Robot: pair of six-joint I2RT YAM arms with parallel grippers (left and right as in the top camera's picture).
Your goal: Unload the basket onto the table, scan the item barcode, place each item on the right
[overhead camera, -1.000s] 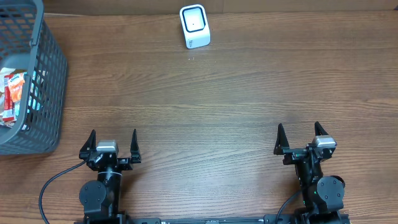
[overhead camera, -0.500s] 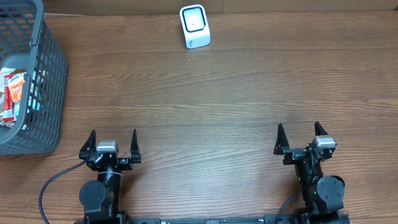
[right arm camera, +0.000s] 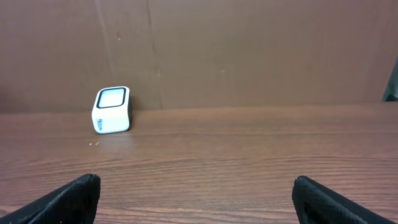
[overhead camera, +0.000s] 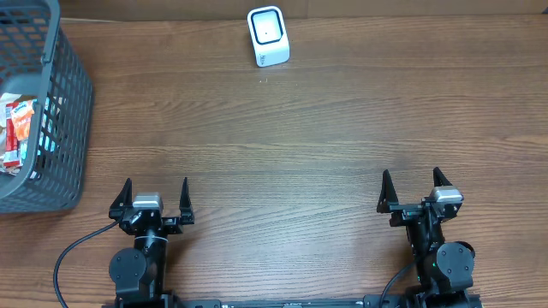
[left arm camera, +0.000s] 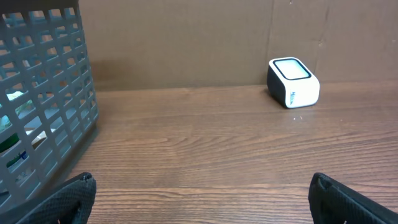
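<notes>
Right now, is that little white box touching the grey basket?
Apart. The overhead view shows the white box at the far edge and the basket off to the left, with a wide gap between them.

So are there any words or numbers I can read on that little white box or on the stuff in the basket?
Nothing here can be read for sure.
White box: a tiny blue mark on its side, too small to read.
Packets in the basket: red and white print, too blurred to read.
</notes>
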